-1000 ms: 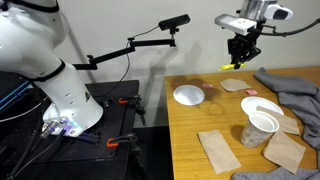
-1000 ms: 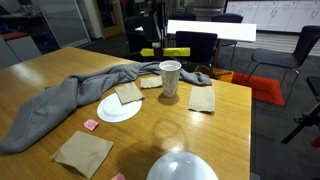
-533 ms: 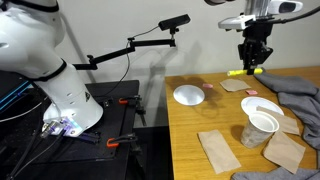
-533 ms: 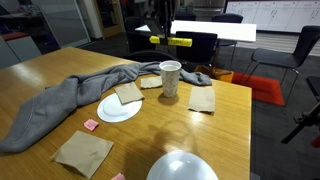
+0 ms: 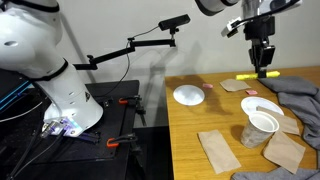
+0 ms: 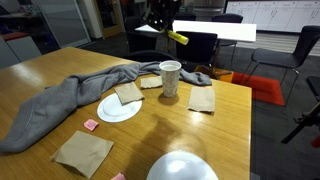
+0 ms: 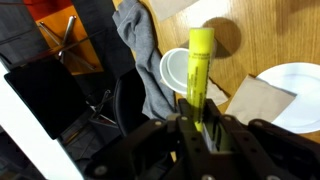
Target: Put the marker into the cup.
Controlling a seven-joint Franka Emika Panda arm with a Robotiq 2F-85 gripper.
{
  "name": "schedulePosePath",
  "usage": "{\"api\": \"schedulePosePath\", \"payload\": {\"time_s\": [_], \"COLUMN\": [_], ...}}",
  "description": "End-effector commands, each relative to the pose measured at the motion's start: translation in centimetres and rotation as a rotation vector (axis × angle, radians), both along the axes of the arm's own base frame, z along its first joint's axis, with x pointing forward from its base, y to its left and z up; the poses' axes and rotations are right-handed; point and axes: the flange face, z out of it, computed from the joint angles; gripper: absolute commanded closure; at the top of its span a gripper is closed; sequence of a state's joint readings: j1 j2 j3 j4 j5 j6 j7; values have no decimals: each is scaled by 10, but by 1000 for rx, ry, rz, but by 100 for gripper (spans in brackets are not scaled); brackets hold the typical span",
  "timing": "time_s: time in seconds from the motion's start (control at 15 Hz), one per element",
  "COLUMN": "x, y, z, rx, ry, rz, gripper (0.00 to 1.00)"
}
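My gripper [image 5: 265,66] is shut on the yellow marker [image 5: 263,74] and holds it high above the table. In an exterior view the marker [image 6: 177,38] slants down out of the gripper [image 6: 167,29], above and slightly behind the cup [image 6: 170,78]. The whitish translucent cup [image 5: 260,125] stands upright on the wooden table. In the wrist view the marker [image 7: 200,62] sticks out from between the fingers [image 7: 186,126], its far part overlapping the cup's open rim [image 7: 174,72] below.
A grey cloth [image 6: 60,105] lies across the table by the cup. A white plate [image 6: 118,110] holds a napkin. A white dish [image 5: 189,95] sits near the table edge. Brown napkins [image 5: 218,150] lie around. A camera arm [image 5: 140,42] reaches over beside the table.
The gripper has carried the marker sideways toward the spot over the cup. The marker has turned from level to slanting downward.
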State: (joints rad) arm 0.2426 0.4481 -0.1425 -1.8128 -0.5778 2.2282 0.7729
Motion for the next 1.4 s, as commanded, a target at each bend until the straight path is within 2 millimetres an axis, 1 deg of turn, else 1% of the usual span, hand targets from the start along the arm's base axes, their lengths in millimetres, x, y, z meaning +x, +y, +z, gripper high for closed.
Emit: {"api": "schedulePosePath", "payload": {"time_s": [0.0, 0.2, 0.4, 0.93, 1.07, 1.33], "x": [4, 4, 3, -1, -1, 4], "y": [5, 5, 2, -10, -11, -14], "z": [-3, -7, -8, -9, -12, -29], "rx": [-104, -180, -255, -458, -508, -582], "ry": [-116, -218, -310, -478, -516, -597], "rz": [-124, -229, -339, -664, -722, -801], "gripper": [95, 95, 95, 95, 95, 95]}}
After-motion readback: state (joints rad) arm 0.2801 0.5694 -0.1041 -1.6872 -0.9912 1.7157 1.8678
